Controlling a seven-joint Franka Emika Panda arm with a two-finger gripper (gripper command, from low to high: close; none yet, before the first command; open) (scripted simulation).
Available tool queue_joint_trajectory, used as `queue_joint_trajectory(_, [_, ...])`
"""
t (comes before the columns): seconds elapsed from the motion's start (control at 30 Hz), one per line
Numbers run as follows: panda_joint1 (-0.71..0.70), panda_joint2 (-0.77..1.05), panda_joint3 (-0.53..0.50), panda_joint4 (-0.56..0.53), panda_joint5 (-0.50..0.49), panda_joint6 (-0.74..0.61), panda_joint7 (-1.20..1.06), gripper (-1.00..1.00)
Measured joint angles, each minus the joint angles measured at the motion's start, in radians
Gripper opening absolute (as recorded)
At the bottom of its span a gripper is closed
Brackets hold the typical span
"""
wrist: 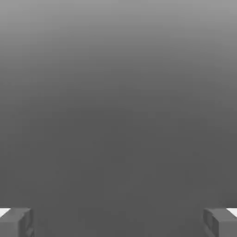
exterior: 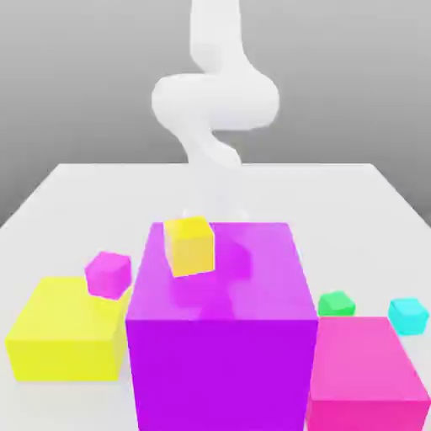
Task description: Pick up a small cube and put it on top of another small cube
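Over at the exterior view's right, the tiny cyan cube (exterior: 408,314) sits flat on the white table (exterior: 76,189), just behind the pink block (exterior: 366,370) and near the tiny green cube (exterior: 336,303); being a cube, it has no long axis. Its faces are plain. From the hand view, the gripper (wrist: 118,222) shows its fingers (wrist: 16,221) spread wide apart with nothing between them.

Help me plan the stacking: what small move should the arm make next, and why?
Probably swing the pincer toward the exterior view's right and lower it over the cyan cube. Its fingers stand wide apart with nothing between them, and that cube sits free on the table beside the pink block, near the green cube.
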Motion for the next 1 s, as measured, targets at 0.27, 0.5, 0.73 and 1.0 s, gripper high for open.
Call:
queue_joint_trajectory(0.27, [0.206,0.295,0.055,-0.085,0.025,0.142,-0.271,0.0])
queue_joint_trajectory(0.5, [0.348,0.548,0.142,-0.157,0.023,0.263,-0.487,0.0])
queue_joint_trajectory(0.73, [0.502,0.807,0.22,-0.229,-0.071,0.384,-0.637,0.0])
queue_joint_trajectory(1.0, [0.625,1.094,0.13,-0.214,-0.243,0.573,-0.591,-1.0])
